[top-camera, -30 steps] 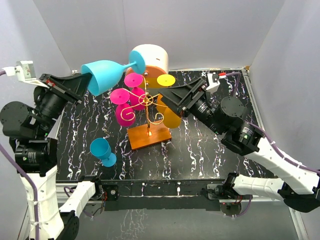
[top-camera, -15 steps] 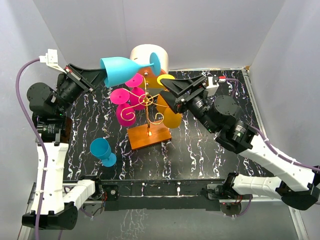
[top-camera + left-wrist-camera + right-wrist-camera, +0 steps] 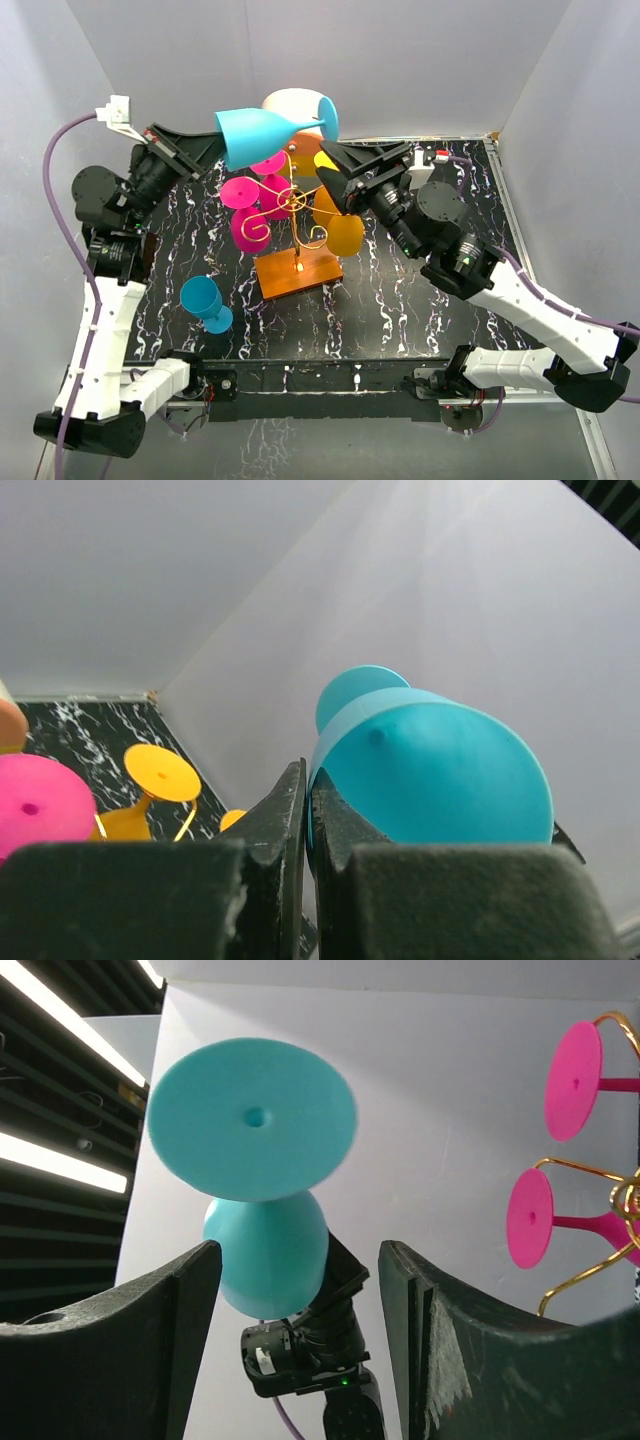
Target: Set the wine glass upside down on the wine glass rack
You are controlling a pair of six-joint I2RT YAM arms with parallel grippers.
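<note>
Wine glass [image 3: 258, 135] is looking light, stiff, slick: I am pinching its bowl rim with the left gripper [image 3: 213, 150]; right gripper [image 3: 327, 163] is gaping empty; stem seems the safer hold.

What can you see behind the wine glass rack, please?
A cream-and-orange cylinder stands behind the wine glass rack. Mainly its cream top shows; the turquoise wine glass in the left hand and the rack's pink glasses cover the rest.
</note>
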